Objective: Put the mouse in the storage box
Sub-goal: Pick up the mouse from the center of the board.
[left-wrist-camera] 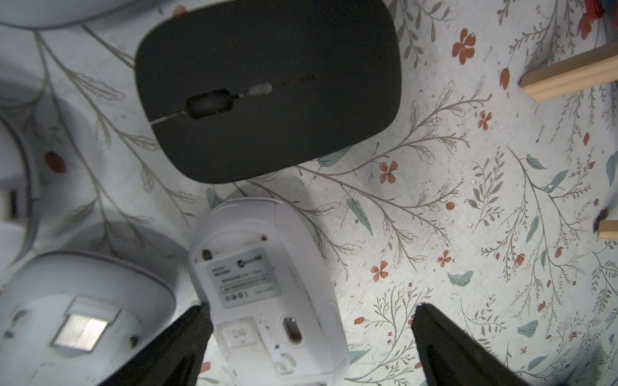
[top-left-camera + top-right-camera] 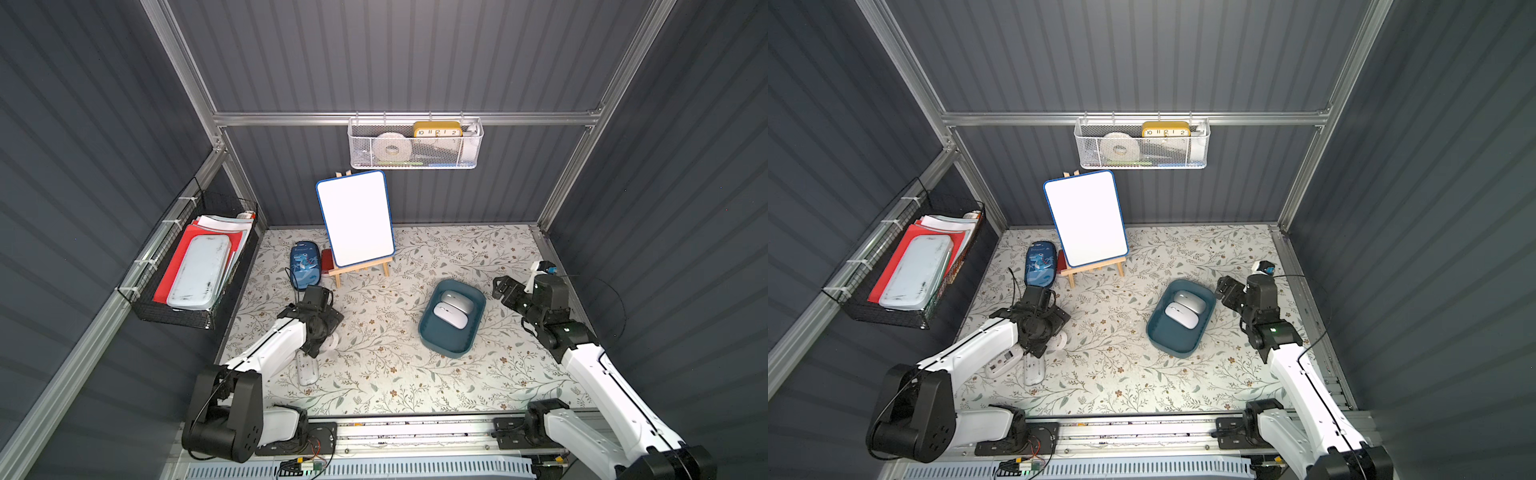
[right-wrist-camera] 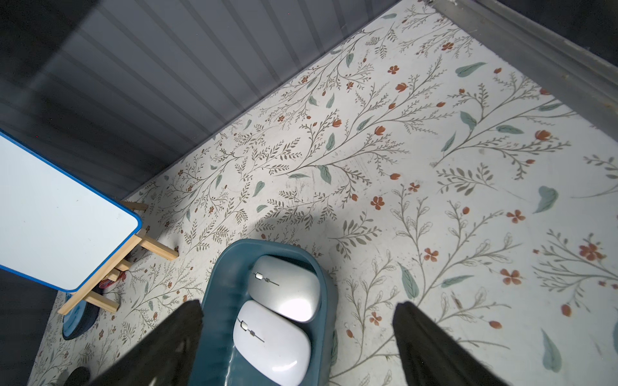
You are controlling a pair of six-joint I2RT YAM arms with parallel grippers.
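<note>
Several mice lie on the floral mat at the left. In the left wrist view a white mouse (image 1: 264, 287) lies belly up between the fingers of my left gripper (image 1: 311, 310), which is open. The mouse is close to one fingertip and well clear of the other. A black mouse (image 1: 267, 90) lies just beyond it and another upturned white mouse (image 1: 77, 317) lies beside it. The teal storage box (image 2: 440, 345) holds a silver mouse (image 2: 457, 301) and a white mouse (image 2: 449, 315). My right gripper (image 2: 505, 289) hangs open and empty just right of the box.
A whiteboard on a wooden easel (image 2: 355, 218) stands at the back, with a blue pencil case (image 2: 305, 266) to its left. A white mesh basket (image 2: 415, 143) hangs on the back wall and a black wire basket (image 2: 187, 270) on the left wall.
</note>
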